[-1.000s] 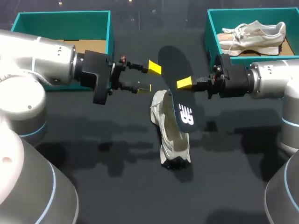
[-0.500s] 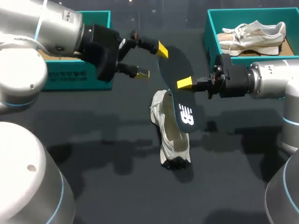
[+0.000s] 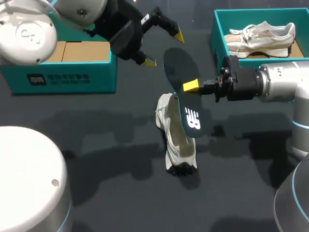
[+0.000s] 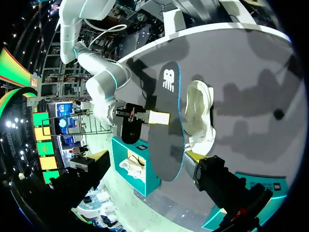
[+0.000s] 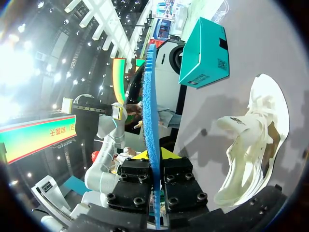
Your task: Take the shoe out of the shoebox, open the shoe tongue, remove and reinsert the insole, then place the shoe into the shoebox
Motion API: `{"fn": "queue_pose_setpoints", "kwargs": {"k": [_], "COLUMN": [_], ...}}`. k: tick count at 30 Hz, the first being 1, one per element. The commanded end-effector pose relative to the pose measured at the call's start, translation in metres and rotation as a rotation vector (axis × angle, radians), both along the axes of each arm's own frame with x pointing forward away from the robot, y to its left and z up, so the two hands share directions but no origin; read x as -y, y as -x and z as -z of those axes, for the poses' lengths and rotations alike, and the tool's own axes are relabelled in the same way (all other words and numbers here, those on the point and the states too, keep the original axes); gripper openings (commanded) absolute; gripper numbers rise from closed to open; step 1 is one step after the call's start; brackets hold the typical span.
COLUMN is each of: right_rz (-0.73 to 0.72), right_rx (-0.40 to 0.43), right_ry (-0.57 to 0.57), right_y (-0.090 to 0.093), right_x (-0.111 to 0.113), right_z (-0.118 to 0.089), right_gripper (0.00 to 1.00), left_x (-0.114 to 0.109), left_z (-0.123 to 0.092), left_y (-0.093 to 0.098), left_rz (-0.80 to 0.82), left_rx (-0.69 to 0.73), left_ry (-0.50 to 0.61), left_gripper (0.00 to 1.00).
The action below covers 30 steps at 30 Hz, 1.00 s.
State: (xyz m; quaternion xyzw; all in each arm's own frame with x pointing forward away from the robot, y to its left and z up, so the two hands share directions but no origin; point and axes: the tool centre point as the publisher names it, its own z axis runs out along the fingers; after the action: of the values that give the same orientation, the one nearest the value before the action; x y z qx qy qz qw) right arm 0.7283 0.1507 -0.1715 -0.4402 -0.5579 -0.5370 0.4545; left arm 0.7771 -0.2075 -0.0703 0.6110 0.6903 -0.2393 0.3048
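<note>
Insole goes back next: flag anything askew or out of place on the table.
Only the white shoe: it seems to lie tipped on its side, not on its sole. The insole, clamped in the right gripper, is expected.

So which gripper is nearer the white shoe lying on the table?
Right. The right gripper, shut on the insole, sits just above and beside the shoe. The left gripper hangs open farther back, near the left shoebox, past the insole's far end.

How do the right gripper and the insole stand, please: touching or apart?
Touching. The right wrist view shows the insole pinched edge-on between both fingers of the right gripper.
</note>
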Motion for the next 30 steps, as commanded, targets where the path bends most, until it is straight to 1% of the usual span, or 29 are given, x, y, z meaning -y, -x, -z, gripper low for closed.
{"fn": "queue_pose_setpoints", "kwargs": {"k": [1,6,8,11,13,14,17,19,20,21,25,30], "right_rz": [0.002,0.002,0.002,0.002,0.002,0.002,0.002,0.002,0.002,0.002,0.002,0.002], "right_rx": [0.000,0.000,0.000,0.000,0.000,0.000,0.000,0.000,0.000,0.000,0.000,0.000], "right_ry": [0.001,0.001,0.001,0.001,0.001,0.001,0.001,0.001,0.001,0.001,0.001,0.001], "right_y": [0.001,0.001,0.001,0.001,0.001,0.001,0.001,0.001,0.001,0.001,0.001,0.001], "right_x": [-0.001,-0.001,-0.001,-0.001,-0.001,-0.001,-0.001,-0.001,-0.001,-0.001,-0.001,-0.001], "right_z": [0.001,0.001,0.001,0.001,0.001,0.001,0.001,0.001,0.001,0.001,0.001,0.001], "right_gripper": [0.00,0.00,0.00,0.00,0.00,0.00,0.00,0.00,0.00,0.00,0.00,0.00], "left_x": [0.015,0.015,0.023,0.032,0.037,0.041,0.049,0.054,0.057,0.059,0.067,0.073], "left_z": [0.001,0.001,-0.002,-0.008,-0.008,-0.006,-0.002,0.001,0.003,0.004,0.007,0.007], "left_y": [-0.012,-0.012,-0.016,-0.025,-0.032,-0.037,-0.040,-0.043,-0.044,-0.043,-0.045,-0.041], "left_rz": [-0.165,-0.165,-0.175,-0.146,-0.095,-0.107,-0.068,-0.017,-0.003,0.008,0.041,0.066], "left_rx": [-0.146,-0.146,-0.130,-0.123,-0.116,-0.116,-0.104,-0.111,-0.111,-0.092,-0.101,-0.077], "left_ry": [-0.483,-0.483,-0.569,-0.654,-0.688,-0.737,-0.827,-0.850,-0.894,-0.909,-0.967,-1.007], "left_gripper": [1.00,1.00,1.00,1.00,1.00,1.00,1.00,1.00,1.00,1.00,1.00,1.00]}}
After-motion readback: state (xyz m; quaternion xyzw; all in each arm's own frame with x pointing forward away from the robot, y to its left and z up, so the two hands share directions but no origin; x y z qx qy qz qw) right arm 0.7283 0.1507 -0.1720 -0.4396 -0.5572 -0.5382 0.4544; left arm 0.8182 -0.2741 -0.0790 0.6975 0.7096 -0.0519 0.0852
